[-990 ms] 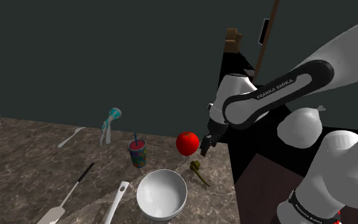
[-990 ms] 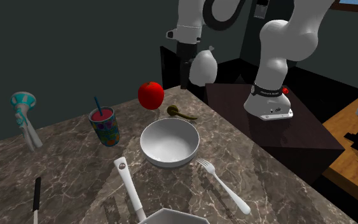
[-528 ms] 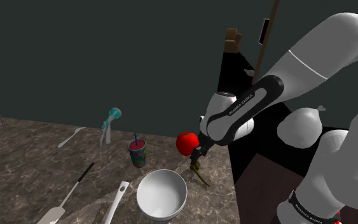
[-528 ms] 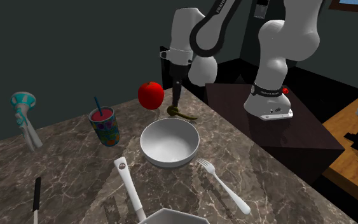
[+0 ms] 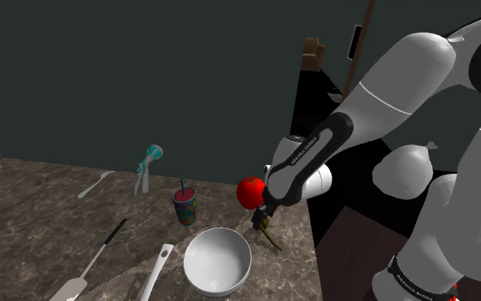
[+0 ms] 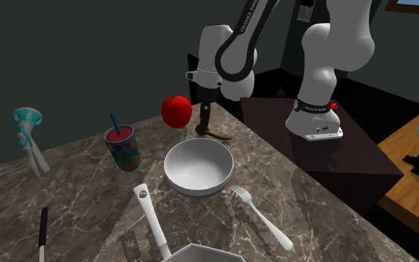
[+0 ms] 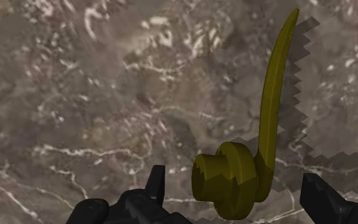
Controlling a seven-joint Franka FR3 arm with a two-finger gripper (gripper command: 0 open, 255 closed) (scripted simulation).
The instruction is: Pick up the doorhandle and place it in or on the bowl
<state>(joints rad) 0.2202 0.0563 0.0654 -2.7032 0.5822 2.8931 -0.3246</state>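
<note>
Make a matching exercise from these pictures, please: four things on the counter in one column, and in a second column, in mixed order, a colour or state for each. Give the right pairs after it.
Things
1. doorhandle
2. apple
3. bowl
4. cup

Descriptions
A. white and empty
B. red
C. has a straw in it
D. olive, lying between the open fingers of the end effector

Pairs: 1-D, 2-B, 3-A, 4-C
</note>
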